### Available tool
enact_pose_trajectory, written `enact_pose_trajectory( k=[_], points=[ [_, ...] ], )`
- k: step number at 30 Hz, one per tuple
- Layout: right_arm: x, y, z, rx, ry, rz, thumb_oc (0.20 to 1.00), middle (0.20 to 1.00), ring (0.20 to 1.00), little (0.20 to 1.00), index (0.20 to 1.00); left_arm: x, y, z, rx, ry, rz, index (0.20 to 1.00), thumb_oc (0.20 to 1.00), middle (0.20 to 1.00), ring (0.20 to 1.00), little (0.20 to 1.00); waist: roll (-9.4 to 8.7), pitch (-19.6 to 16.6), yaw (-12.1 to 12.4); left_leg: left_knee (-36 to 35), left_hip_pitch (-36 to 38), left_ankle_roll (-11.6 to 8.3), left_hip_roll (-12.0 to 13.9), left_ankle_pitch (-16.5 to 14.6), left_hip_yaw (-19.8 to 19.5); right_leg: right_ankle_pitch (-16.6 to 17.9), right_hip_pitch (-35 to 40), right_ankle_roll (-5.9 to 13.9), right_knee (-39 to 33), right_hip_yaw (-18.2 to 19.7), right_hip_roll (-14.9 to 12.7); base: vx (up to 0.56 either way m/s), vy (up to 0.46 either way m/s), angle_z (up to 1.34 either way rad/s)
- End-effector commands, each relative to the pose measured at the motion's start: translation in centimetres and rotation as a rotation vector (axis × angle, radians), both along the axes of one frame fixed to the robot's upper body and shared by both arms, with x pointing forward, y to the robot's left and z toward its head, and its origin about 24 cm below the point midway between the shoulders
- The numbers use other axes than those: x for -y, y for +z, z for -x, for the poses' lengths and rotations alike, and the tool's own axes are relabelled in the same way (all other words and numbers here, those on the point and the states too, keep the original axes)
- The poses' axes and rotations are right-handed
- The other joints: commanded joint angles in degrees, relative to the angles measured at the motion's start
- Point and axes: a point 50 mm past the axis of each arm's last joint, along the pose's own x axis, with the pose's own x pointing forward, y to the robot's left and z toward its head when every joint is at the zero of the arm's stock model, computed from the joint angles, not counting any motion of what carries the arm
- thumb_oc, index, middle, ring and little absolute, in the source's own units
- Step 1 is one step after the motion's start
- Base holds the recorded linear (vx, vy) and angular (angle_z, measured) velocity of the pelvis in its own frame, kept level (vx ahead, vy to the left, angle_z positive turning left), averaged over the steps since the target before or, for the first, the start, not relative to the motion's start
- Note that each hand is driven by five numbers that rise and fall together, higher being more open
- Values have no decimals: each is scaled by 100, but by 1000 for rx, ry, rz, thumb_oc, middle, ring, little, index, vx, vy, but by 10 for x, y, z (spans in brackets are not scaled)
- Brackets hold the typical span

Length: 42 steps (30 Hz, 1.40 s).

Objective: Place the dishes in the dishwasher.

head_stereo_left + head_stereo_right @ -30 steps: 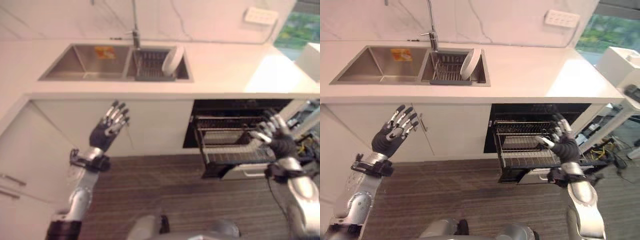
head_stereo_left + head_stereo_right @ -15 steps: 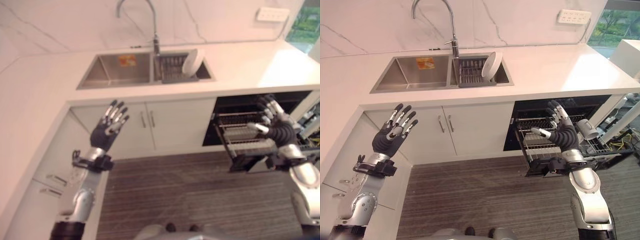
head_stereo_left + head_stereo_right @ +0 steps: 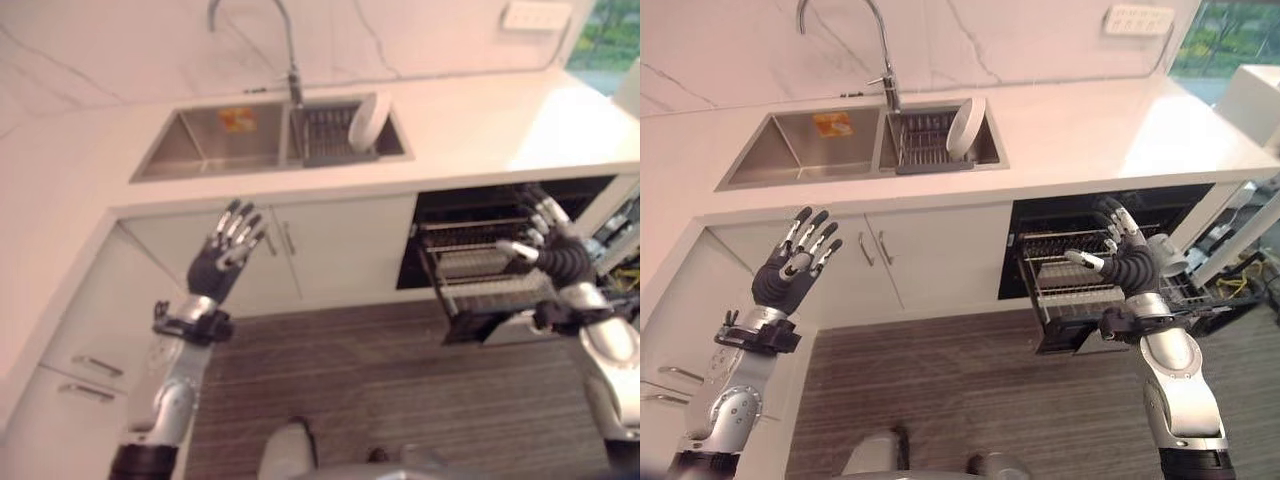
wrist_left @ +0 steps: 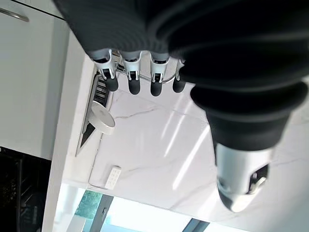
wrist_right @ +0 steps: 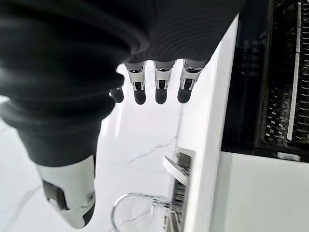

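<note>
A white plate [image 3: 965, 128] stands on edge in a wire rack [image 3: 920, 140] inside the right basin of the steel sink [image 3: 790, 150]; it also shows as the plate [image 4: 103, 120]. Below the counter at the right the dishwasher [image 3: 1110, 215] is open with its wire rack [image 3: 1080, 285] pulled out. My left hand [image 3: 790, 275] is raised in front of the cabinet doors, open and holding nothing. My right hand [image 3: 1127, 262] hovers over the pulled-out rack, open and holding nothing.
A tall curved tap [image 3: 875, 45] rises behind the sink. The white counter [image 3: 1090, 130] runs right, with a wall socket [image 3: 1137, 19] above it. A cup [image 3: 1173, 257] lies at the rack's right end. White cabinet doors [image 3: 910, 260] are shut; striped floor [image 3: 970, 400] lies below.
The camera has kept shifting, so the whole scene has slid in the picture. Both hands stay raised and open; nothing was picked up or let go.
</note>
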Motion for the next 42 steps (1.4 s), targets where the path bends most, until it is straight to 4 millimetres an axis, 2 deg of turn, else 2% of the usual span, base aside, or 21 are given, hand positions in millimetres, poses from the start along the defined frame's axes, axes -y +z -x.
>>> enact_pose_trajectory(
  k=[1, 3, 5, 6, 8, 13, 15, 16, 17, 18, 19, 20, 21, 22, 24, 27, 28, 29, 33, 40, 42],
  points=[
    [1, 32, 7, 157, 59, 51, 1000, 1000, 1000, 1000, 1000, -13, 22, 9, 134, 16, -72, 1000, 1000, 1000, 1000, 1000, -71, -285, 52, -127, 101, -148, -75, 746, 149, 304, 494, 516, -65, 198, 48, 274, 201, -50],
    [4, 33, 9, 152, 63, 50, 1000, 1000, 1000, 1000, 1000, -14, 23, 8, 125, 19, -69, 1000, 1000, 1000, 1000, 1000, -72, -316, 28, -127, 220, -98, -50, 587, 361, 316, 553, 599, -65, 141, -80, 313, 249, -47],
    [6, 34, 12, 154, 58, 40, 1000, 1000, 1000, 1000, 1000, -16, 27, 4, 130, 8, -79, 1000, 1000, 1000, 1000, 1000, -131, -435, 41, -127, 408, 37, -204, 372, 379, 351, 605, 757, -65, 70, -274, 365, 279, -27],
    [7, 34, 13, 164, 45, 30, 1000, 1000, 1000, 1000, 1000, -13, 30, 2, 143, -9, -96, 1000, 1000, 1000, 1000, 1000, -202, -510, 61, -127, 503, 133, -346, 261, 351, 509, 574, 874, -65, -4, -416, 279, 195, -23],
    [6, 35, 11, 178, 34, 15, 1000, 1000, 1000, 1000, 1000, -11, 33, -2, 156, -27, -118, 1000, 1000, 1000, 1000, 1000, -260, -575, 73, -127, 603, 243, -472, 143, 363, 698, 561, 973, -65, -80, -558, 235, 171, 8],
    [0, 32, 10, 182, 40, -7, 1000, 1000, 1000, 1000, 1000, -10, 37, -2, 178, -56, -154, 1000, 1000, 1000, 1000, 1000, -329, -692, 107, -127, 775, 514, -775, -95, 359, 1110, 572, 1103, -65, -81, -725, 235, 194, 28],
    [-3, 28, 9, 177, 31, -22, 1000, 1000, 1000, 1000, 1000, -11, 43, 2, 221, -72, -186, 1000, 1000, 1000, 1000, 1000, -296, -746, 111, -127, 935, 693, -996, -255, 273, 1636, 671, 1095, -65, -35, -714, 339, 319, 7],
    [-5, 28, 10, 179, 33, -29, 1000, 1000, 1000, 1000, 1000, -10, 46, 4, 244, -79, -202, 1000, 1000, 1000, 1000, 1000, -251, -757, 86, -127, 985, 737, -1016, -298, 227, 1928, 738, 1107, -65, -18, -634, 242, 289, 3],
    [-8, 26, 12, 189, 40, -47, 1000, 1000, 1000, 1000, 1000, -7, 55, 7, 316, -104, -243, 1000, 1000, 1000, 1000, 1000, -145, -671, -11, -127, 1183, 825, -1073, -388, 103, 2330, 417, 1116, 788, 93, -454, 151, 234, 1],
    [-11, 26, 11, 192, 50, -53, 1000, 1000, 1000, 1000, 1000, -4, 59, 9, 354, -101, -271, 1000, 1000, 1000, 1000, 1000, -97, -616, -42, -127, 1277, 826, -1065, -430, 89, 2377, 78, 1064, 1057, 68, -457, 90, 177, 0],
    [-12, 25, 10, 194, 54, -54, 1000, 1000, 1000, 1000, 1000, -4, 61, 9, 365, -97, -278, 1000, 1000, 1000, 1000, 1000, -97, -613, -43, -127, 1272, 825, -1067, -445, 101, 2337, -55, 1038, 1113, 50, -488, 60, 87, 14],
    [-14, 25, 9, 195, 66, -57, 1000, 1000, 1000, 1000, 1000, -2, 68, 10, 405, -96, -289, 1000, 1000, 1000, 1000, 1000, -73, -583, -46, -127, 1298, 822, -1058, -458, 91, 2150, -211, 946, 865, -96, -553, 95, 8, 8],
    [-16, 27, 8, 199, 81, -56, 1000, 1000, 1000, 1000, 1000, 0, 76, 9, 438, -94, -286, 1000, 1000, 1000, 1000, 1000, -85, -574, -68, -127, 1305, 803, -1064, -469, 56, 1998, -201, 891, 407, -209, -572, 133, -23, -2],
    [-15, 27, 8, 199, 87, -59, 1000, 1000, 1000, 1000, 1000, 0, 79, 8, 456, -92, -288, 1000, 1000, 1000, 1000, 1000, -94, -559, -116, -127, 1347, 800, -1076, -504, 24, 2043, -206, 887, 61, -226, -604, 115, -132, -23],
    [-13, 30, 8, 199, 92, -61, 1000, 1000, 1000, 1000, 1000, 0, 88, 8, 504, -75, -295, 1000, 1000, 1000, 1000, 1000, -209, -478, -208, -127, 1481, 742, -1127, -650, 14, 1884, -580, 958, -65, -120, -864, 60, -176, -9],
    [-19, 34, 0, 201, 122, -68, 1000, 1000, 1000, 1000, 1000, 6, 94, 6, 528, -47, -305, 1000, 1000, 1000, 1000, 1000, -317, -441, -225, -127, 1617, 673, -1089, -798, 88, 1960, -1046, 1117, -65, 48, -1085, 47, -239, 10],
    [-21, 35, -1, 204, 130, -69, 1000, 1000, 1000, 1000, 1000, 7, 95, 5, 530, -41, -303, 1000, 1000, 1000, 1000, 1000, -330, -440, -223, -127, 1637, 670, -1077, -830, 66, 1959, -1090, 1134, -65, 118, -1078, 91, -344, -8],
    [-21, 37, -2, 204, 134, -66, 1000, 1000, 1000, 1000, 1000, 8, 95, 5, 530, -42, -300, 1000, 1000, 1000, 1000, 1000, -343, -479, -208, -127, 1635, 651, -1040, -846, 16, 1676, -1070, 1128, -65, 206, -1011, 90, -309, -3],
    [-22, 41, -3, 197, 137, -68, 1000, 1000, 1000, 1000, 1000, 8, 94, 8, 531, -30, -294, 1000, 1000, 1000, 1000, 1000, -366, -619, -137, -127, 1640, 550, -825, -837, 160, 1323, -970, 1157, -65, 79, -944, 100, -285, 10],
    [-29, 43, -2, 177, 177, -76, 1000, 1000, 1000, 1000, 1000, 7, 92, 8, 512, -16, -256, 1000, 1000, 1000, 1000, 1000, -298, -713, -245, -127, 1709, 333, -320, -737, 630, 1021, -779, 902, -65, -8, -616, 124, -281, -15],
    [-27, 41, -2, 154, 172, -58, 1000, 1000, 1000, 1000, 1000, 8, 90, 6, 501, -24, -228, 1000, 1000, 1000, 1000, 1000, -294, -696, -261, -127, 1738, 282, -323, -629, 632, 982, -748, 839, -65, 30, -526, 99, -195, -1]
  ],
)
